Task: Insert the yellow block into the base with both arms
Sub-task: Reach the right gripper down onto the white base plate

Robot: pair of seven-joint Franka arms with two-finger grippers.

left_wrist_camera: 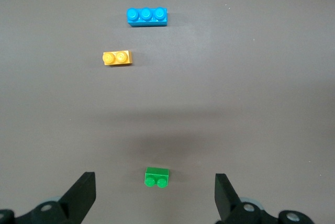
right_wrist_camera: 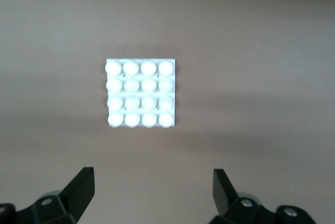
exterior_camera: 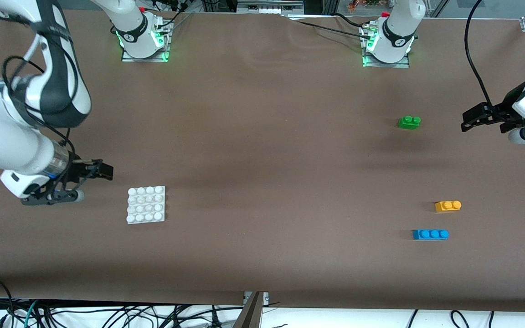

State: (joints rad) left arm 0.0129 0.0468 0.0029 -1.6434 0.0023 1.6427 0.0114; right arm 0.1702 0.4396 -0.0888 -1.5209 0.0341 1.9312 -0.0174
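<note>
From the front, the left gripper [exterior_camera: 472, 119] and right gripper [exterior_camera: 100, 169] hover at opposite table ends, both spread wide and empty. In the left wrist view, the yellow block [left_wrist_camera: 117, 58] lies well ahead of the fingers [left_wrist_camera: 82, 195], past a green brick [left_wrist_camera: 157, 177]. In the right wrist view, the base [right_wrist_camera: 140, 92] sits ahead, bare cloth around it.

Both arms hang raised, 1 at each end of the worktop. Left gripper [exterior_camera: 467, 122]: jaws wide apart, empty. Right gripper [exterior_camera: 103, 169]: jaws wide apart, empty.
</note>
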